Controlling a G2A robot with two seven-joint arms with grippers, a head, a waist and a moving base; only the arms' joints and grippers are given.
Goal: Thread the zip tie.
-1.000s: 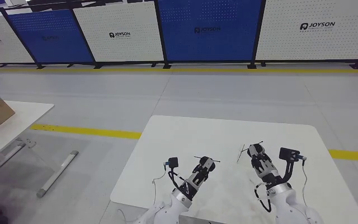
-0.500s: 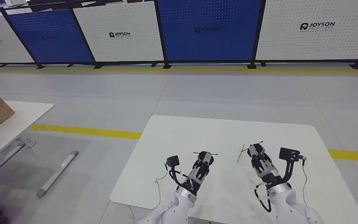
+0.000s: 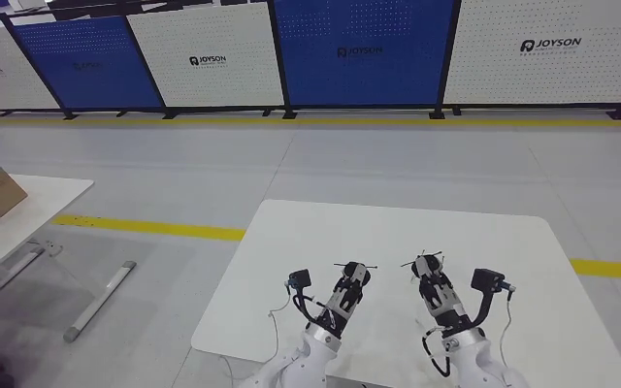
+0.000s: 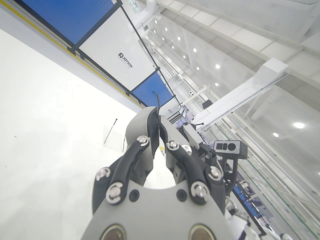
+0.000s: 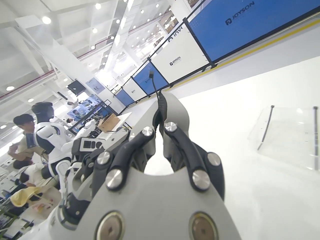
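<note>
Top view: both grippers hover side by side, apart, over the near half of the tabletop (image 3: 388, 223). The left gripper (image 3: 355, 270) is pinched tight on a thin black zip tie (image 3: 340, 264), whose ends stick out on either side. The right gripper (image 3: 423, 262) is clamped the same way on a second tie (image 3: 435, 255). Whether the two are one strand I cannot tell. Left wrist view has a plain tip (image 4: 158, 101) poking past the closed fingers. Right wrist view has a square head (image 5: 151, 74) standing beyond them. Two spare ties (image 5: 266, 126) lie on a clear tray (image 5: 290, 131) on the tabletop.
</note>
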